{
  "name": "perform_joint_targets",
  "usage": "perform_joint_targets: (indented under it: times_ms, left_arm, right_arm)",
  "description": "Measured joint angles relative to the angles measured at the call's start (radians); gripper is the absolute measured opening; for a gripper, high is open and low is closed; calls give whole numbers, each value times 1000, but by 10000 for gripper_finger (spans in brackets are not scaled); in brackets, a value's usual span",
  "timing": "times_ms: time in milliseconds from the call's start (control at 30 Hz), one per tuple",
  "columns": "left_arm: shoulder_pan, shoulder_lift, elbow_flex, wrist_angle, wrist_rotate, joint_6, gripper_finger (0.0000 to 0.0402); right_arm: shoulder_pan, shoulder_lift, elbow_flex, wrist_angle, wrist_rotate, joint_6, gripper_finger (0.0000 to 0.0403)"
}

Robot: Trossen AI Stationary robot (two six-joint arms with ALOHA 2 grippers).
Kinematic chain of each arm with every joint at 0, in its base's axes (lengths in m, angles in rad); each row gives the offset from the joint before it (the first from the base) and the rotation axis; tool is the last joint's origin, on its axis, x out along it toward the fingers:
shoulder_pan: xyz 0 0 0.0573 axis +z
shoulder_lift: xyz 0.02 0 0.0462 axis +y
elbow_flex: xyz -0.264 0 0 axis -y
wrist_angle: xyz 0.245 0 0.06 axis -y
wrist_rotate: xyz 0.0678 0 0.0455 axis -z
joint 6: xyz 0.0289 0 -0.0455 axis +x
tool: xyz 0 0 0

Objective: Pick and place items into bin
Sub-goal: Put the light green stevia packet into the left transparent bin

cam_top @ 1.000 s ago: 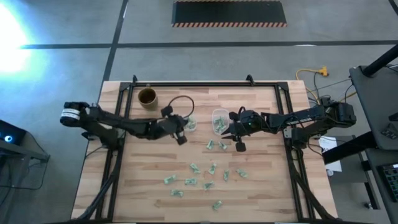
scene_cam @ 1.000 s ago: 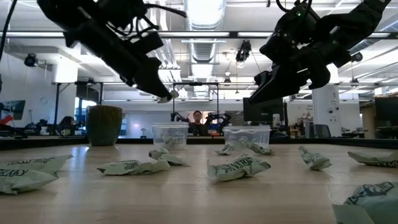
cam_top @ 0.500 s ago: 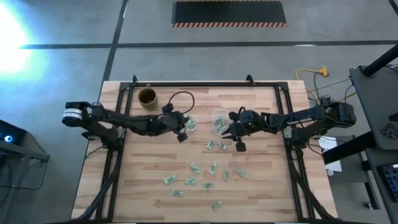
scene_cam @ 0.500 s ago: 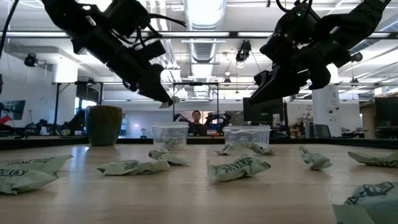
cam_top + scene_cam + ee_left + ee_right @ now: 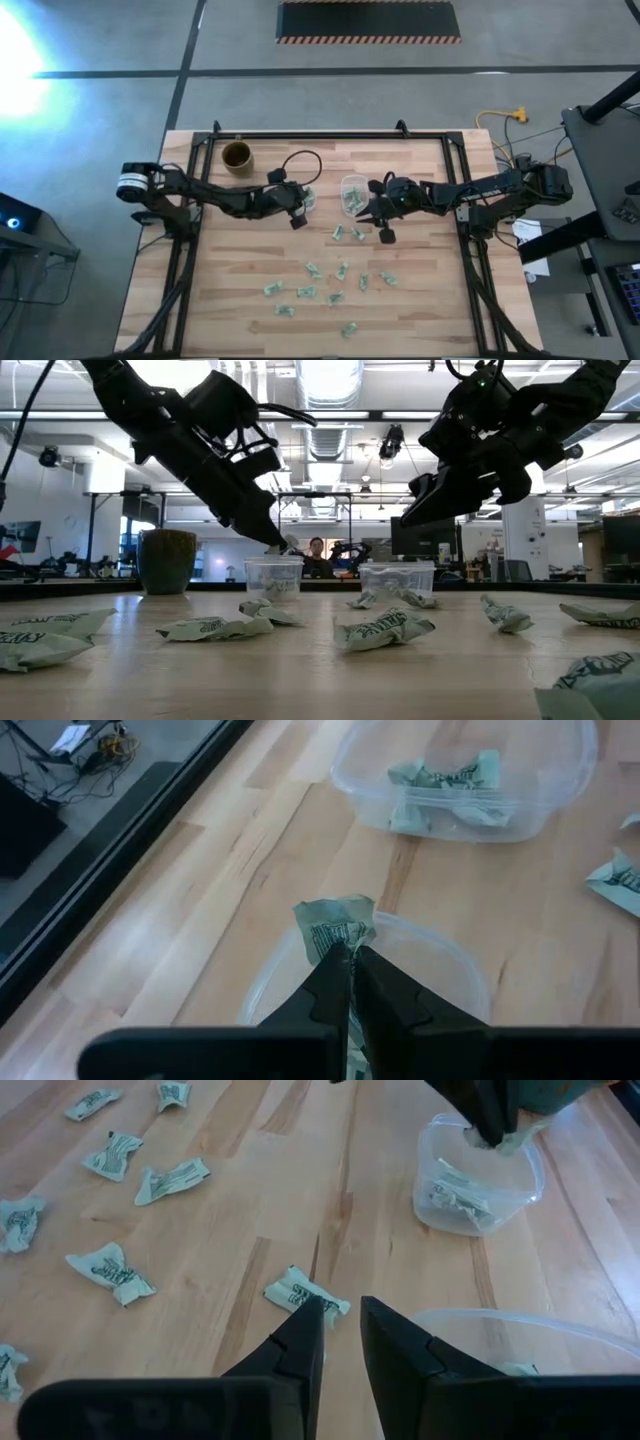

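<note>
High view: left gripper (image 5: 298, 208) is over the left tub (image 5: 306, 199), clenched on a wrapper. Right gripper (image 5: 376, 221) hovers just beside the right tub (image 5: 351, 193), on the side away from the left tub. Cup (image 5: 237, 156) sits near the bench (image 5: 420, 290) corner, well apart from the left tub. Loose wrappers (image 5: 325, 285) lie scattered across the bench, out past both tubs from the cup.

Low view: left gripper (image 5: 277, 540) hangs just above the left tub (image 5: 273, 577), wrapper pinched at its tip. Right gripper (image 5: 418, 508) is raised above the right tub (image 5: 397, 579); can't tell here if it holds anything. Cup (image 5: 168, 561) stands upright, apart from the left tub. Wrappers (image 5: 385, 628) lie on the bench in front of the tubs. A person (image 5: 318, 556) is visible in the room behind the left tub.

Left wrist view: gripper (image 5: 350, 963) shut tight on one wrapper (image 5: 336, 927), which is right over the near tub's (image 5: 452, 958) rim. Far tub (image 5: 466, 780) has wrappers inside.

Right wrist view: gripper (image 5: 340, 1320) has a narrow gap between its fingers and nothing in it, above bare bench, with a wrapper (image 5: 305, 1293) lying just beyond the tips. Far tub (image 5: 478, 1173) holds wrappers, with the left gripper (image 5: 492, 1128) above it. Near tub's rim (image 5: 520, 1326) is just beside the right gripper.
</note>
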Motion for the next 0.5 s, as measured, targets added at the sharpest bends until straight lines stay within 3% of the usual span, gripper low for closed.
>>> perform_joint_targets:
  times_ms: [333,500]
  left_arm:
    - [2,3,1,1,-2,1,4]
    - [2,3,1,1,-7,1,42]
  right_arm:
    - [0,0,-3,0,0,-8,59]
    - [0,0,-3,0,0,-9,62]
